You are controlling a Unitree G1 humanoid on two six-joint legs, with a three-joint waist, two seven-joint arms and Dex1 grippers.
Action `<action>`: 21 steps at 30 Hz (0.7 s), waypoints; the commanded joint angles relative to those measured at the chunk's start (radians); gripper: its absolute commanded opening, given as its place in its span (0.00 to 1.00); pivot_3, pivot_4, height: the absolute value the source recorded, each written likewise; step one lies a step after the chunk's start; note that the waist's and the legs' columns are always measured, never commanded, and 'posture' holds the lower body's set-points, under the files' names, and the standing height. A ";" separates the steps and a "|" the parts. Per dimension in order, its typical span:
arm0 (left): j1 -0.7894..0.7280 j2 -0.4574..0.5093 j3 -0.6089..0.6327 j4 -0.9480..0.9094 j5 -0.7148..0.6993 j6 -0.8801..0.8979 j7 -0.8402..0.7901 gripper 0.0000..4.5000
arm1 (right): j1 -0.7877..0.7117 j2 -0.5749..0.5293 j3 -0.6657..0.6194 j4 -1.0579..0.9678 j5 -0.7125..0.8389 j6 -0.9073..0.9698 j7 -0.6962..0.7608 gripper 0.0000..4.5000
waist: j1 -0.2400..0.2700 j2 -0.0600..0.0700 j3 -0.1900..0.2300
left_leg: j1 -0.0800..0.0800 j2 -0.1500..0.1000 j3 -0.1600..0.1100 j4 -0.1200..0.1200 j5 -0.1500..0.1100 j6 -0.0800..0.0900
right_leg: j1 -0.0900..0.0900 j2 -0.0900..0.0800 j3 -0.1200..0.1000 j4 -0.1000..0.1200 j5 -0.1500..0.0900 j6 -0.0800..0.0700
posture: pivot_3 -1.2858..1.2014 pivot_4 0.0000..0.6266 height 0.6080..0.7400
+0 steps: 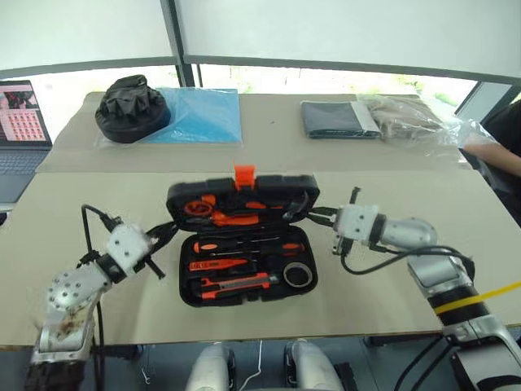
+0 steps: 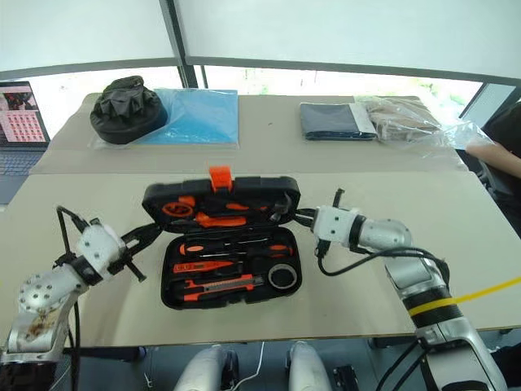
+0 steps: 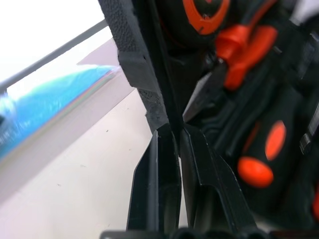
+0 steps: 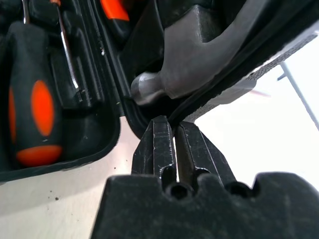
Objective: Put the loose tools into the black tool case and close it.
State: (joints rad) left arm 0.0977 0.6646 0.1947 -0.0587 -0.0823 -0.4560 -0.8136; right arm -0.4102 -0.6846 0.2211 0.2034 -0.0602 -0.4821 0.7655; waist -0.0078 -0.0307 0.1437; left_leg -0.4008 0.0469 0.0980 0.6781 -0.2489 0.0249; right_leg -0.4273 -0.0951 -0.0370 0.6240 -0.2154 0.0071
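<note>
Beige tabletop (image 1: pixel 98 244) carries the black tool case (image 1: pixel 244 244) at its centre, lid half raised with the orange latch (image 1: pixel 244 173) on top. Its lower half holds screwdrivers (image 1: pixel 244 245), the utility knife (image 1: pixel 236 284) and the tape roll (image 1: pixel 298 275). The left gripper (image 1: pixel 168 231) has its fingers pinched together on the lid's left edge, and the right gripper (image 1: pixel 317 214) is likewise clamped on the lid's right edge. Farther back lie a black bag (image 1: pixel 130 108), a blue sheet (image 1: pixel 199 116) and a folded cloth (image 1: pixel 338 119).
</note>
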 commanded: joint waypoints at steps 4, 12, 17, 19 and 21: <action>0.072 0.041 -0.019 0.098 0.017 -0.121 -0.017 0.36 | 0.082 -0.058 -0.023 0.076 -0.062 -0.192 -0.021 0.45 | 0.004 0.000 0.000 | 0.003 0.000 0.001 0.000 -0.001 0.001 | 0.003 -0.001 0.000 -0.001 -0.003 -0.003 | 0.52 0.24 1.00; -0.010 0.111 0.034 0.243 -0.101 0.102 -0.044 0.77 | 0.322 -0.177 -0.145 -0.158 0.246 0.086 0.134 0.72 | 0.017 0.001 0.000 | 0.004 0.003 0.002 0.000 0.000 0.000 | 0.002 0.001 -0.001 0.003 -0.001 0.000 | 0.52 0.24 1.00; -0.185 0.088 -0.027 0.239 -0.152 0.297 -0.075 0.47 | 0.521 -0.278 -0.179 -0.429 0.361 0.308 0.206 0.34 | 0.025 0.000 0.001 | 0.003 0.003 0.000 0.001 0.000 0.000 | 0.003 0.001 -0.001 0.002 -0.001 0.001 | 0.52 0.24 1.00; -0.259 0.070 -0.072 0.242 -0.157 0.364 -0.102 0.30 | 0.572 -0.295 -0.163 -0.531 0.365 0.393 0.211 0.19 | 0.023 0.000 0.000 | 0.003 0.003 0.000 0.002 0.000 0.000 | 0.003 0.002 -0.001 0.002 -0.001 0.002 | 0.52 0.24 1.00; -0.313 0.057 -0.110 0.245 -0.152 0.413 -0.125 0.15 | 0.591 -0.296 -0.148 -0.605 0.370 0.471 0.206 0.03 | 0.020 -0.001 0.000 | 0.003 0.003 0.000 0.002 0.000 0.000 | 0.003 0.002 -0.001 0.002 -0.004 0.007 | 0.52 0.24 1.00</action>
State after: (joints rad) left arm -0.1824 0.7312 0.1177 0.2048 -0.2212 -0.0898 -0.9140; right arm 0.1769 -0.9727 0.0730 -0.3087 0.2810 -0.0885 0.9741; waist 0.0120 -0.0313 0.1439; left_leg -0.3976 0.0497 0.0980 0.6799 -0.2487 0.0246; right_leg -0.4243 -0.0927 -0.0380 0.6262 -0.2198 0.0150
